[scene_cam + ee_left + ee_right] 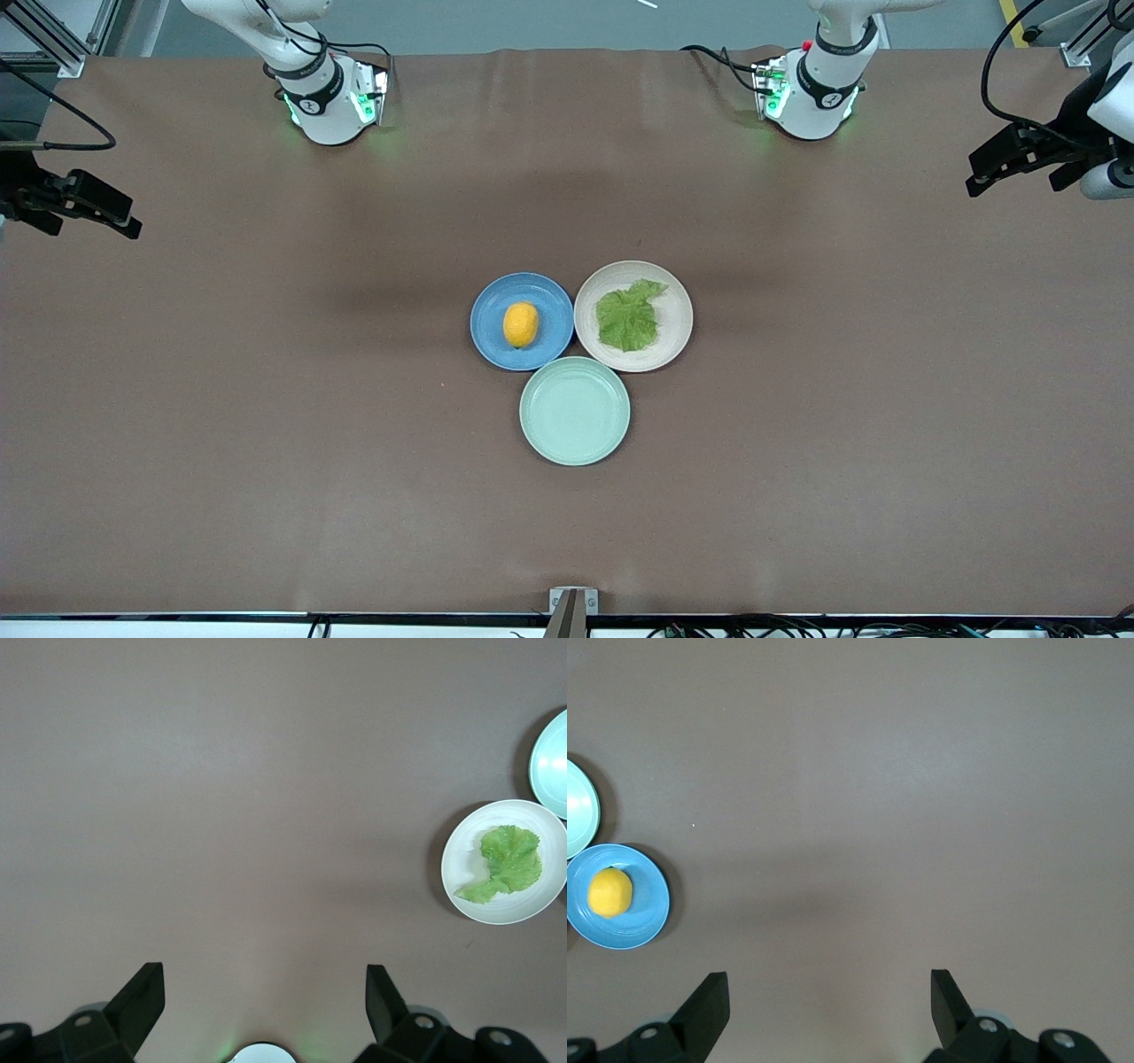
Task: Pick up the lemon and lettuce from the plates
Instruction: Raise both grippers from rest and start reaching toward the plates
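- Nearest the front camera, you are seeing the mint-green plate [574,410] lying bare, touching both other plates.
- Just farther off, the lemon [520,324] is sitting on the blue plate [493,310], and the lettuce [628,316] is lying flat on the beige plate [676,310] beside it.
- Your left gripper [266,992] is hovering over bare table at the left arm's end, fingers spread wide, holding nothing.
- Your right gripper [830,992] is waiting likewise at the right arm's end, fingers wide apart, touching nothing.
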Robot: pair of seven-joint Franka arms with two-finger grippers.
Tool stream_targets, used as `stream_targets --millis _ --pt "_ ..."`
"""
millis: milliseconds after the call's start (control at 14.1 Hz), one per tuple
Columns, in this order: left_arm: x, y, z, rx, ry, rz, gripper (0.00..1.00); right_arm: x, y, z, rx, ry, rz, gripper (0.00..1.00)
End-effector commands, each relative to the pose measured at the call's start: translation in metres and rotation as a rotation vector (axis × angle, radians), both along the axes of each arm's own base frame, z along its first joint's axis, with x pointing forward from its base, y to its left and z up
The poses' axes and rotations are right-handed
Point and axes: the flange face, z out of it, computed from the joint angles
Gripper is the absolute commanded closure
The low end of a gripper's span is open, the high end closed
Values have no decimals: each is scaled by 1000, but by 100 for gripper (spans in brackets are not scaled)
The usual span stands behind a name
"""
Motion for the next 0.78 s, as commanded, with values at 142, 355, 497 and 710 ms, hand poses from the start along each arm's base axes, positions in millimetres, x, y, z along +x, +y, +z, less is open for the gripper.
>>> stream_targets --millis 142,355,497,710 --pt "-1 0 7 -1 4 -9 0 0 -3 4 -15 7 4 0" --pt "4 4 3 -4 10 -1 0 0 -3 4 -15 7 1 0" --pt "16 -4 -9 -10 33 -3 0 0 2 2 -12 11 4 0" --pt "26 -53 -43 1 91 44 0 -5 47 -10 0 62 67 0"
